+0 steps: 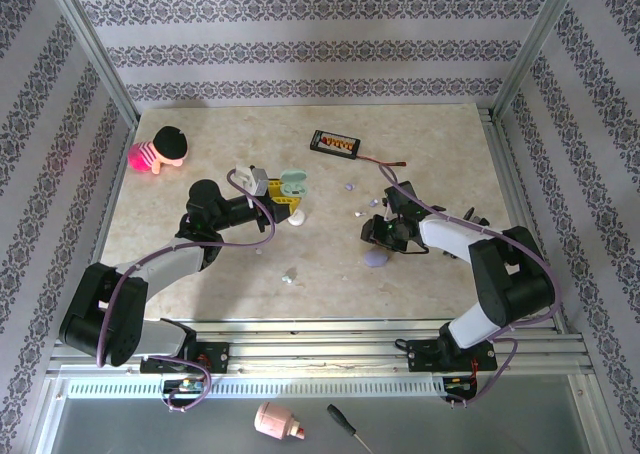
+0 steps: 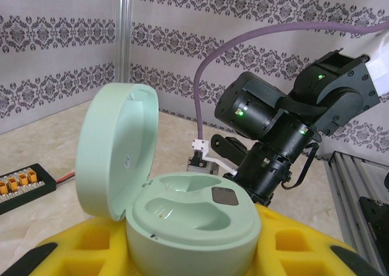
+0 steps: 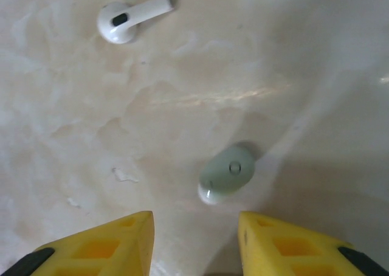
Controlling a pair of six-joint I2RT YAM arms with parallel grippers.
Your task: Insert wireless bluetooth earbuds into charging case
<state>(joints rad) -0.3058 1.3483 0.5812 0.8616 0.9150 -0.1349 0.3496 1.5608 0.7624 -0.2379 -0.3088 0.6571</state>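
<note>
Table: pale marbled top, both arms reach in over it. Right arm bends inward; its black wrist also shows in left wrist view, just beyond the left gripper's load.

Left gripper: yellow fingers clamped on the base of the mint case. Lid is up, standing at the far-left of the base, and both wells are empty. From the top view the case sits at the gripper's tip. White case lies just beside that gripper, on its near side.

Black board w/ red wire lies well beyond both grippers, toward the back wall. Doll sits far off on the left gripper's outer side.

Lavender case is on the table just short of the right gripper, base side.

Right gripper: fingers spread apart, nothing between them, pointing down at the table. Mint earbud lies just ahead of the tips, in line w/ the gap but apart from both fingers. White earbud is farther ahead, stem out, toward that view's upper left. Lavender earbud lies between the two grippers, far side.
</note>
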